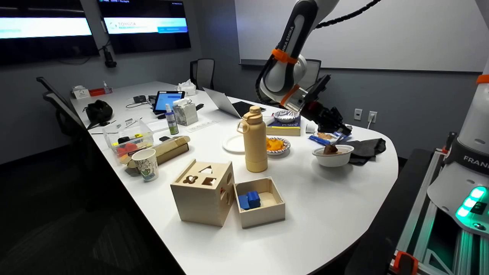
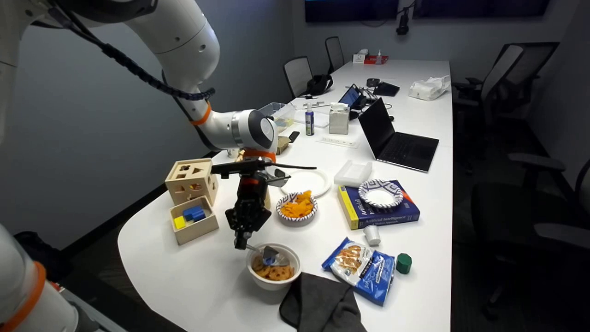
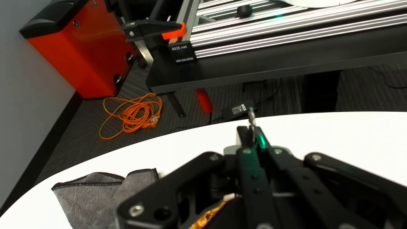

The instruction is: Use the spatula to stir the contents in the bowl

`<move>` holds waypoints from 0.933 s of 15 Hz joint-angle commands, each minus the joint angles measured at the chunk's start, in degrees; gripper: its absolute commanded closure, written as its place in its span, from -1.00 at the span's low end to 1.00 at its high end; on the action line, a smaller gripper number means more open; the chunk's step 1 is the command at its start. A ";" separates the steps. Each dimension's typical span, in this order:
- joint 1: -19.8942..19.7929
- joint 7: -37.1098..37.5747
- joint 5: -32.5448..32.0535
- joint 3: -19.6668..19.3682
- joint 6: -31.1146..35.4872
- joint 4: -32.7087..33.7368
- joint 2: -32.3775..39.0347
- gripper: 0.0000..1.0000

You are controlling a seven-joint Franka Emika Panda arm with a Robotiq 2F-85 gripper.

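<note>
The small white bowl (image 1: 333,159) stands on the table near its rounded end and also shows in an exterior view (image 2: 273,285). Its contents (image 2: 278,273) are orange-brown round cookies with dark chips. My gripper (image 2: 243,241) is beside and above the bowl's rim, shut on the spatula's thin metal handle. The spatula's shiny blade (image 2: 278,259) lies inside the bowl, over the cookies; whether it touches them I cannot tell. In the wrist view, the metal handle (image 3: 252,122) sticks up between the closed fingertips (image 3: 253,138), and the fingers hide most of what is below.
A dark grey cloth (image 2: 322,302) lies against or close beside the bowl. Near it are a blue cookie bag (image 2: 362,269) and green cap (image 2: 404,263). A dish of orange chips (image 2: 297,206), tan bottle (image 1: 256,141), wooden tray (image 1: 263,217) and book (image 2: 382,214) stand around.
</note>
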 commanded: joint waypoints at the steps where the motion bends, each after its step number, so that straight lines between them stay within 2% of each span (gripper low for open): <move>1: -0.28 -1.14 1.19 0.74 1.71 -0.99 -1.51 0.98; 11: 0.46 4.16 -0.07 0.02 11.59 -2.00 -3.40 0.98; 14: 0.10 2.48 0.49 0.26 14.21 -3.05 -4.60 0.98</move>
